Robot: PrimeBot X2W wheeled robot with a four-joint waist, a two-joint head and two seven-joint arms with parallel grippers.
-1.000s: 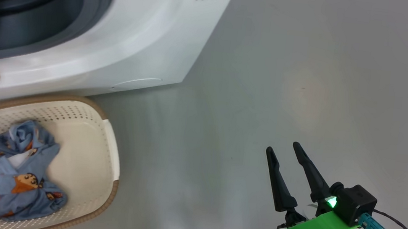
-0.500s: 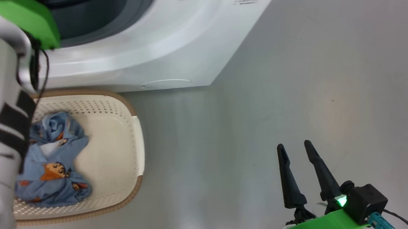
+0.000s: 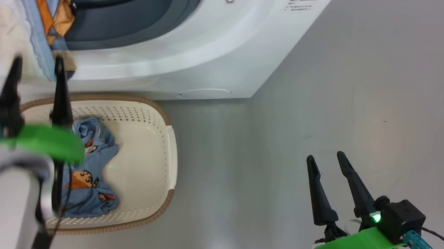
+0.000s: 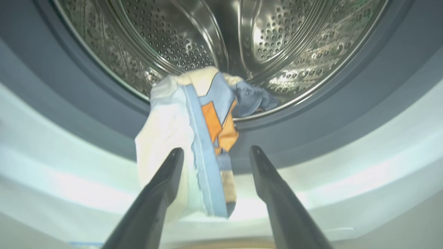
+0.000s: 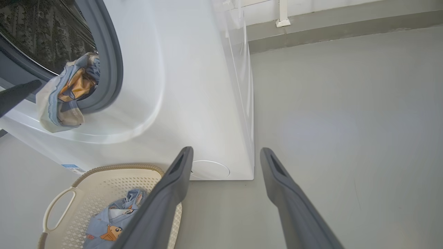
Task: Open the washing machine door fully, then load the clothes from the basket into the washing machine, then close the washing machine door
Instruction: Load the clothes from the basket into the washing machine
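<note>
Floor [image 3: 357, 73]: smooth grey, glossy, open toward 2 o'clock; grey skirting [image 5: 346, 24] at the far wall. White washing machine [image 3: 214, 48] at 11 o'clock, basket [image 3: 154, 133] just before it at 8 o'clock, blue clothes [image 3: 90, 180] inside. One garment [image 3: 21, 14] hangs over the gasket [image 3: 142, 19]. Left tool [image 3: 38, 60] spread wide just below it, clamping nothing. Right tool [image 3: 326, 156] at 4 o'clock, spread wide, empty.
</note>
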